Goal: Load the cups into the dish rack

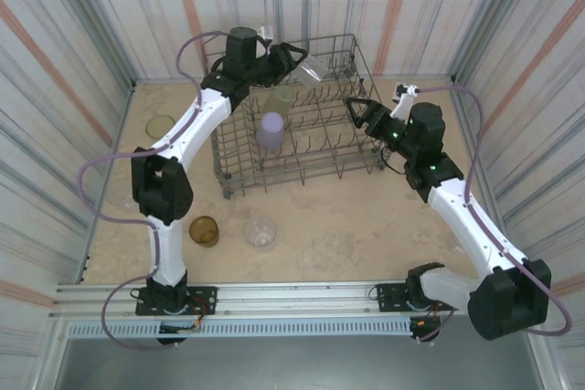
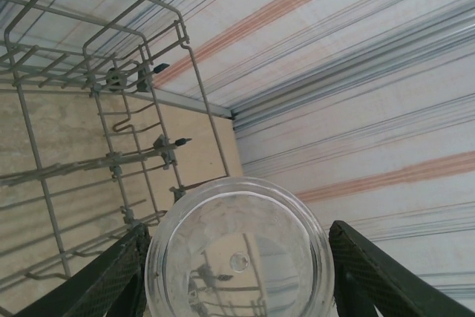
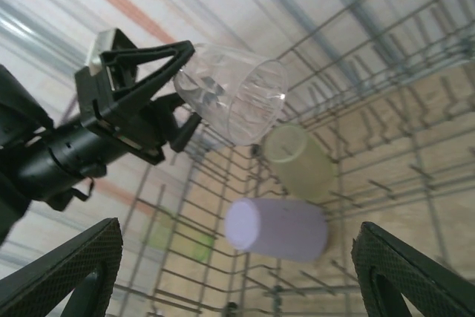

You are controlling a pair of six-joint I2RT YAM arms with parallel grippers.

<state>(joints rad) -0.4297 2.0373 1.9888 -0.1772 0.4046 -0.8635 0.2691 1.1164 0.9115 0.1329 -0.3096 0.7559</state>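
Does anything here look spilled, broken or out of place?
Nothing stands out: no spill or damage. The left gripper holds a clear cup tilted over the dish rack; a lavender cup and a yellow-green cup sit inside it.

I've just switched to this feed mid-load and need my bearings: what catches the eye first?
The left gripper holds a clear colourless plastic tumbler, tilted, above the far side of the large grey wire dish rack. Inside the rack sit an opaque lavender tumbler and a translucent pale yellow-green tumbler, both bottom up. The right gripper hangs open at the rack's right side.
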